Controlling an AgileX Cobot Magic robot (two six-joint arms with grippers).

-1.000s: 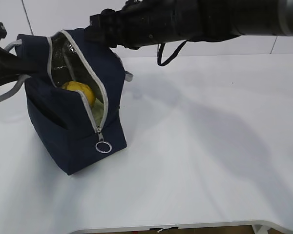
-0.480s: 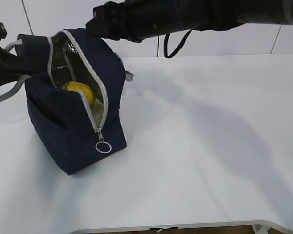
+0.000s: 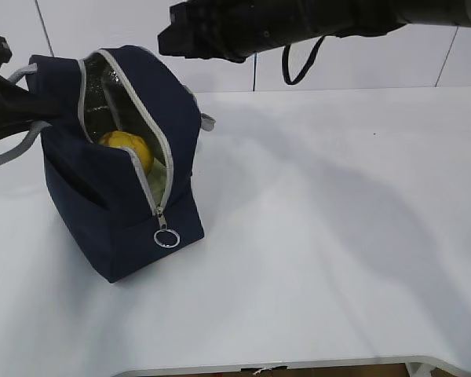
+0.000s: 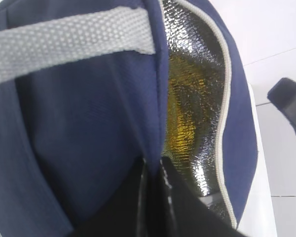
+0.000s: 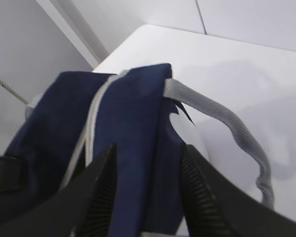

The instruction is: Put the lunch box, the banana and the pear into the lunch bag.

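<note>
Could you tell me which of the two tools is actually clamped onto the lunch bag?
The left tool, pinched shut on the lunch bag wall; the right tool hovers open above it.

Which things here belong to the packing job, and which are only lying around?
Job: lunch bag, unzipped; yellow fruit inside it, probably the pear; left claw pinching the bag's edge; right claw above the bag.
Lying about: nothing on the white table.

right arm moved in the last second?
Yes. In the exterior view the right arm has risen and pulled back to the right, away from the lunch bag, which stays put.
</note>
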